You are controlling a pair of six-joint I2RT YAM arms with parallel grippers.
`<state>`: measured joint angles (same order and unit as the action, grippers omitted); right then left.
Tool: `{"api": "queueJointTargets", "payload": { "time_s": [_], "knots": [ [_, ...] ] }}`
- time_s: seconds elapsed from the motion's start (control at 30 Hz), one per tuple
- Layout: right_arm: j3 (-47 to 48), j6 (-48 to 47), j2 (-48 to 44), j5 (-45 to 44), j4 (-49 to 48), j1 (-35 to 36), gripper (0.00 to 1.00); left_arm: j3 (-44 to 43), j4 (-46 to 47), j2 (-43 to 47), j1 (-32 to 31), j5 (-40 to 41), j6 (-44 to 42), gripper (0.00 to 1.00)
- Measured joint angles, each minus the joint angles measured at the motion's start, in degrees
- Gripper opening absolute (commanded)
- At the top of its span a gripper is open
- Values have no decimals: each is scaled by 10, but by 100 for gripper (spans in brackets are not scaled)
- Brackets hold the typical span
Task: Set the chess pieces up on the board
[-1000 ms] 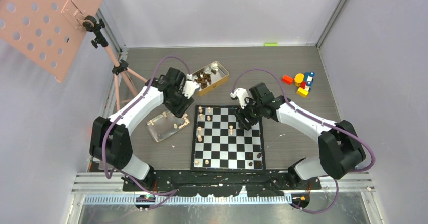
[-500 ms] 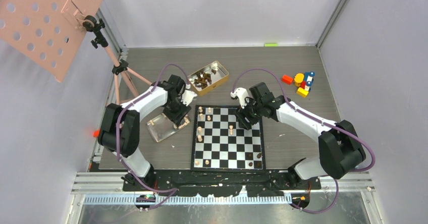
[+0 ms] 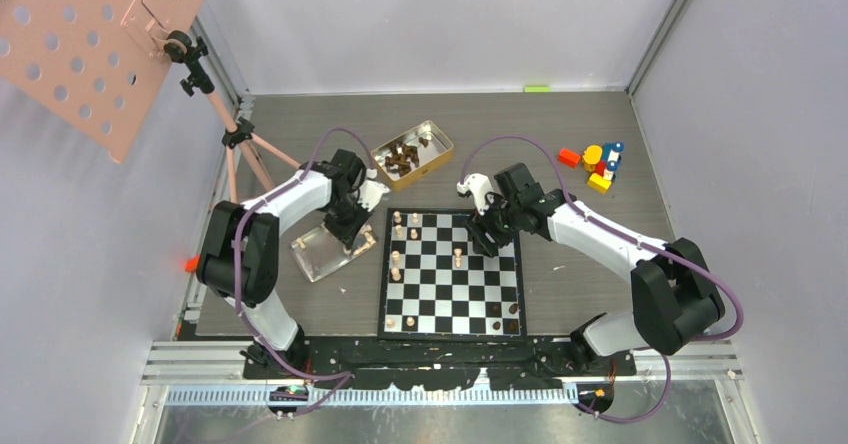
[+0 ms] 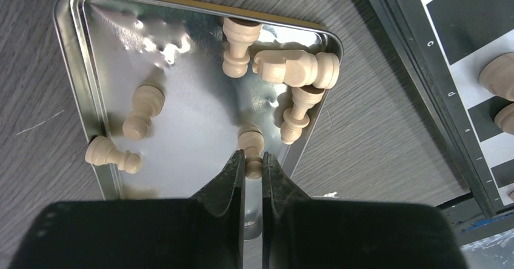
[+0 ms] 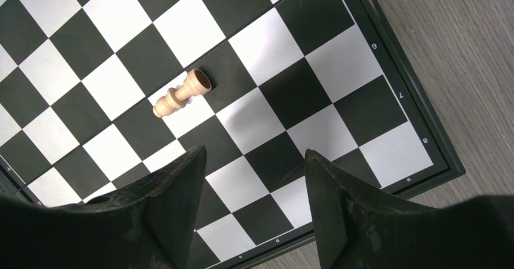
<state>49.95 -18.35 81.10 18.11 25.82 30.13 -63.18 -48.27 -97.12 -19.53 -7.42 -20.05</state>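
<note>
Closing since before, left gripper [image 4: 253, 157] on pale pawn [image 4: 250, 142] (in tray [image 4: 188, 93]).

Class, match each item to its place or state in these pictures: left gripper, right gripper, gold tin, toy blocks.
Items
1. left gripper
2. right gripper
3. gold tin
4. toy blocks

Place or state
A. holds dark pieces
B. open above the board
C. far right of the table
D. closed on a pale piece in the tray

Pairs: 1-D, 2-B, 3-A, 4-C
</note>
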Motion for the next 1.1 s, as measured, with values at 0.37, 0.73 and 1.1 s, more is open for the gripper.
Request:
{"api": "queueJointTargets", "payload": {
  "time_s": [0.37,0.73,1.1],
  "knots": [
    [0,0,0,0,0,0,66,0,-3,3,19,-26,-3,0],
    [0,-1,0,2,0,-2,66,0,-4,57,31,-52,4,0],
    [2,-4,0,2,3,-4,66,-84,-48,92,5,-99,7,0]
  ]
}}
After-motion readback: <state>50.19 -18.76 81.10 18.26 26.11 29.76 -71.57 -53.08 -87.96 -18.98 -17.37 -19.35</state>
